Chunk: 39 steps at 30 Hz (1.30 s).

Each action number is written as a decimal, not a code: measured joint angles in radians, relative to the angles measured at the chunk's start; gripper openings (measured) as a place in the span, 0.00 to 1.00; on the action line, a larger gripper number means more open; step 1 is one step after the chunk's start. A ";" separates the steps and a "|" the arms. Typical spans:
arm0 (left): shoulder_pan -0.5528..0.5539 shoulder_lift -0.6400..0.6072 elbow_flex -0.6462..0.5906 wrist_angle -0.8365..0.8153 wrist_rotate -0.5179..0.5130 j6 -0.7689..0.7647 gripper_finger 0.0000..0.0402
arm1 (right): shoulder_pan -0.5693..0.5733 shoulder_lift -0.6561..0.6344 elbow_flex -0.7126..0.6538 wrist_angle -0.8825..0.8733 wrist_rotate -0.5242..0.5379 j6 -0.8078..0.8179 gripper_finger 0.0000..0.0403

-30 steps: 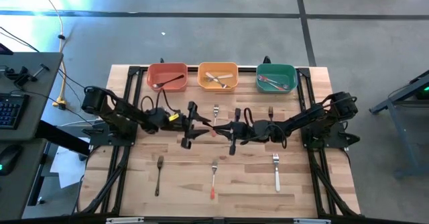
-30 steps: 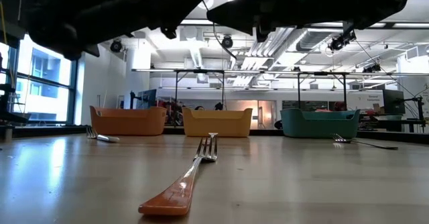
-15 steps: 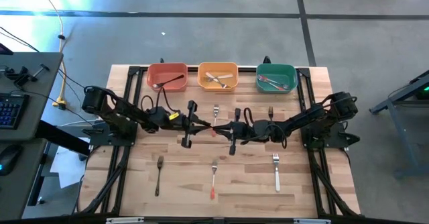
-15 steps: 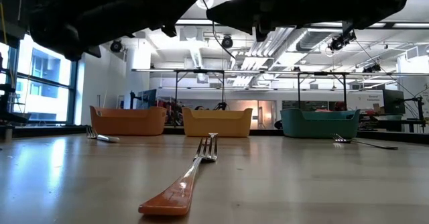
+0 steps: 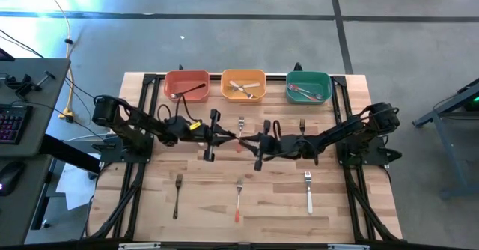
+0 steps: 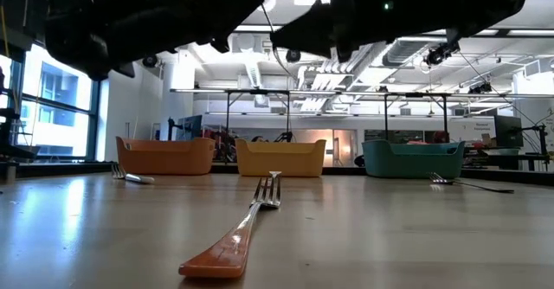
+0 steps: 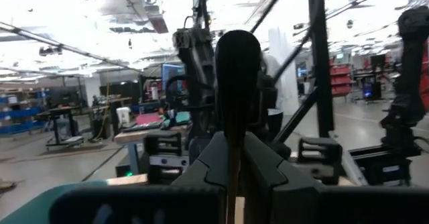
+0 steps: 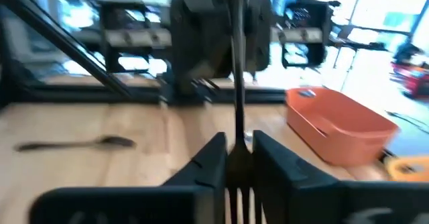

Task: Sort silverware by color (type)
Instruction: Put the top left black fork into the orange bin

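Note:
A slim fork [image 5: 239, 140], dark in both wrist views, hangs level above the table's middle between my two grippers. My left gripper [image 5: 227, 138] is shut on its handle. My right gripper [image 5: 253, 141] stands at the tine end, its fingers slightly apart on either side of the fork's neck [image 8: 237, 140]; whether they touch it does not show. At the far edge stand a red bin [image 5: 186, 85] holding a dark fork, an orange bin [image 5: 243, 84] holding pale forks, and a green bin [image 5: 308, 86] holding red-handled forks. My left gripper pinches the fork's handle shaft [image 7: 233, 158] between its two fingers, coming level from the table's left, along the fork. The handle's rounded end [image 7: 236, 63] reaches back past the fingers toward the wrist. The fork is lifted clear of the table and lies about level.
Loose forks lie flat on the wooden table: a dark one [image 5: 177, 194] near left, a red-handled one [image 5: 238, 199] near middle, a white one [image 5: 308, 192] near right, a silver one [image 5: 241, 123] and a dark one [image 5: 302, 123] farther back.
Both grippers have stayed close together above the table's middle with the fork level between them. My left gripper has edged a little toward the table's far side.

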<state>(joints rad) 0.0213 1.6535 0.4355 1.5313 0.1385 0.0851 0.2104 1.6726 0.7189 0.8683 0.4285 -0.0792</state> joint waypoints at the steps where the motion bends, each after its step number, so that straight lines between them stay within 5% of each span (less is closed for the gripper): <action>1: 0.007 0.000 0.000 -0.006 -0.002 0.002 0.02 | 0.000 0.000 0.000 -0.015 0.025 0.000 0.19; 7: 0.057 -0.012 0.000 -0.042 -0.003 -0.005 0.01 | 0.000 0.000 0.000 -0.097 0.118 -0.008 0.32; 14: 0.154 -0.222 0.000 -0.389 -0.001 -0.004 0.01 | -0.001 -0.007 -0.001 -0.230 0.173 -0.025 0.26; 20: 0.281 -0.497 0.067 -1.012 -0.009 0.055 0.01 | -0.001 -0.036 -0.001 -0.329 0.173 -0.009 0.08; 24: 0.347 -0.601 0.216 -1.515 -0.130 0.164 0.01 | -0.001 -0.045 -0.001 -0.366 0.174 -0.008 0.02; 32: 0.489 -0.542 0.479 -2.115 -0.435 0.304 0.01 | -0.007 -0.045 -0.002 -0.390 0.174 -0.008 0.01; 39: 0.642 -0.359 0.502 -2.105 -0.437 0.415 0.00 | -0.008 -0.044 -0.002 -0.419 0.169 -0.008 0.00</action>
<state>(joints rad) 0.6634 1.2945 0.9375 -0.5733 -0.2982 0.5006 0.2028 1.6283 0.7174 0.4498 0.5974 -0.0868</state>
